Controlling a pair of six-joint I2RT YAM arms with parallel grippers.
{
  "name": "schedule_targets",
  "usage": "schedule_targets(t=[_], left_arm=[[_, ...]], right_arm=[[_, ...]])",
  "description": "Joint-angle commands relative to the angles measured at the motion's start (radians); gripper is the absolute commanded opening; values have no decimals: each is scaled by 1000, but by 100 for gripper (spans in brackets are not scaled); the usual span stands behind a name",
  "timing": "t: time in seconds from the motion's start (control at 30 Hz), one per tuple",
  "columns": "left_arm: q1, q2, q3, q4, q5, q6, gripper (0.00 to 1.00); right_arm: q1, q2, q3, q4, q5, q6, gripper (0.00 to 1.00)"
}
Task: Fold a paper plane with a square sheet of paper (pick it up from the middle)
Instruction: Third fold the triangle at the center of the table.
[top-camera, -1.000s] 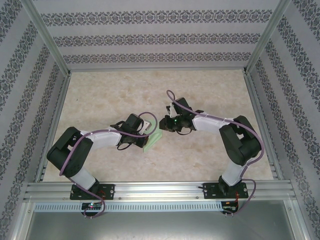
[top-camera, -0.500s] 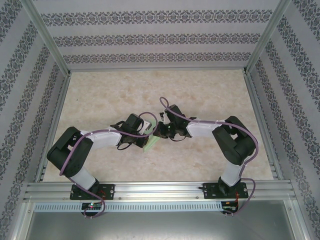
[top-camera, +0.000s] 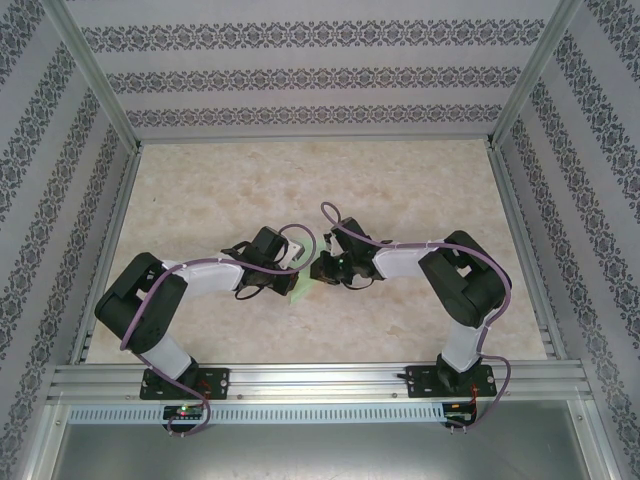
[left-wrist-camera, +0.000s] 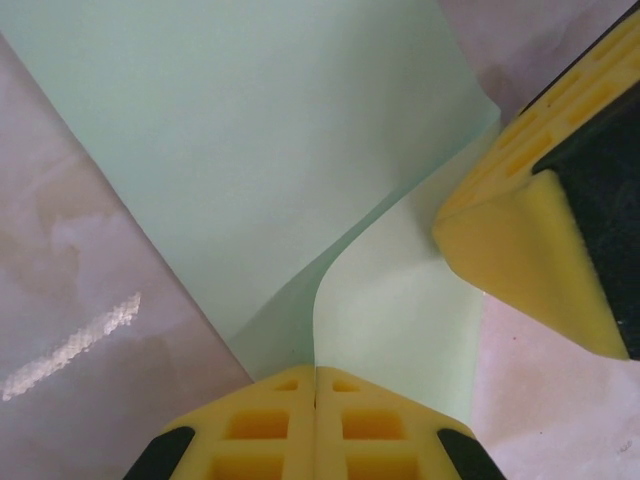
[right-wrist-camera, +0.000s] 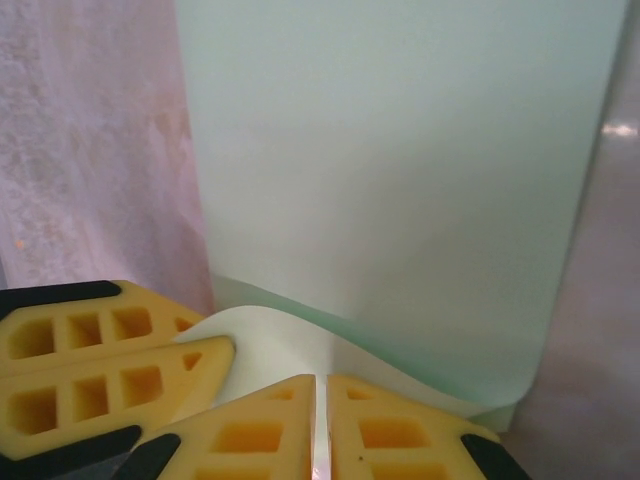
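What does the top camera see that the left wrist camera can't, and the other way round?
Top camera extra: the left arm and right arm whole, plus patterned walls. Left wrist extra: the curled edge of the green paper pinched in the shut left gripper. Shared: the green paper, the marbled table, the right gripper beside the left.

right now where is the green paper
Mid-table in the top view, the square sheet of paper sits between the left hand and right hand, only the left pinching it.
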Motion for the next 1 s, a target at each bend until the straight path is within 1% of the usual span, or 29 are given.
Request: schedule_targets(t=[0.0, 0.23, 0.37, 0.57, 0.7, 0.77, 0.87, 0.93, 0.97], left_arm=[[11, 26, 16, -15, 15, 28, 3], [11, 39, 24, -26, 16, 30, 3], [11, 46, 27, -28, 20, 31, 3], [11, 49, 29, -28, 20, 31, 3], [11, 52, 31, -30, 22, 33, 3], [11, 52, 31, -30, 22, 33, 3], [11, 50, 30, -32, 23, 32, 3], [11, 47, 29, -31, 20, 32, 3], [11, 48, 28, -30, 19, 31, 2]], right_arm=[[-9, -7, -18, -7, 39, -3, 12], [-7, 22, -16, -50, 81, -4, 12], [-9, -53, -33, -21, 72, 6, 12], [-48, -127, -59, 63, 35, 41, 12], [-51, -94, -33, 61, 3, 46, 12], [-41, -74, -19, 58, 9, 46, 12], [-41, -38, -8, 21, 36, 44, 12], [-47, -19, -19, 2, 77, 39, 12], [-52, -5, -12, -37, 96, 32, 12]])
